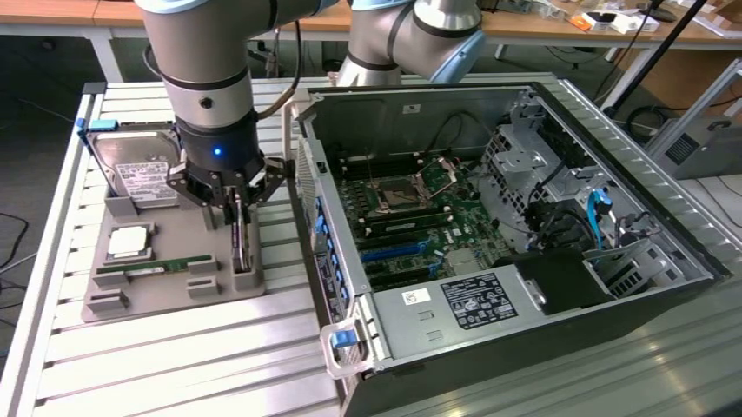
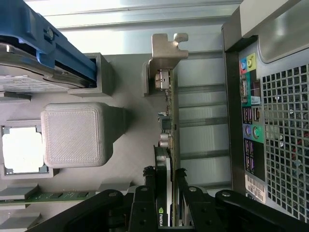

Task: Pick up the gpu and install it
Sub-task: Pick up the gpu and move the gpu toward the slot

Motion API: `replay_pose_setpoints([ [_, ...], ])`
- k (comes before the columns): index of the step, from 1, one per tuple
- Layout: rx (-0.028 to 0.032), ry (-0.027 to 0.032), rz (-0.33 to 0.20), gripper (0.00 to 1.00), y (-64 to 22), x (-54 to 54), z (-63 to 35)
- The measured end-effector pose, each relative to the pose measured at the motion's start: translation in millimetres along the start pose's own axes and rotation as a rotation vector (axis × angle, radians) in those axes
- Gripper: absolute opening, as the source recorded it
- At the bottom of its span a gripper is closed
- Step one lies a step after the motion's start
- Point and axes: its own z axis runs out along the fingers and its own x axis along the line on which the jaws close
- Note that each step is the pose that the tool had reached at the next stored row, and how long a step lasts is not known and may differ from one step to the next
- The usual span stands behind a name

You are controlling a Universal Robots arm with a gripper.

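The gpu (image 1: 239,241) is a thin dark card standing on edge in a slot at the exterior view's right side of the grey holder (image 1: 162,300). My gripper (image 1: 233,207) comes straight down on its top edge, shut on it. In the wrist view the black fingers (image 2: 144,205) press both faces of the gpu (image 2: 169,121), between them my gripper (image 2: 167,191). The card's silvery end bracket (image 2: 166,48) sticks out at the far end. Whether the card has risen out of the slot I cannot tell.
The holder also carries a hard drive (image 1: 139,169), a processor (image 1: 128,241) and a green memory stick (image 1: 156,265). To the exterior view's right lies the open computer case (image 1: 649,252) with its motherboard (image 1: 406,208) and a blue card slot (image 1: 388,252). Its rear panel (image 2: 270,121) is close beside the card.
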Motion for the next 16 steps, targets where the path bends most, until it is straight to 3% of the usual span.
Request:
replay_pose_setpoints([
  [16, 0.0001, 0.0, 0.0, 0.27, 0.1, -0.2, -7.7],
])
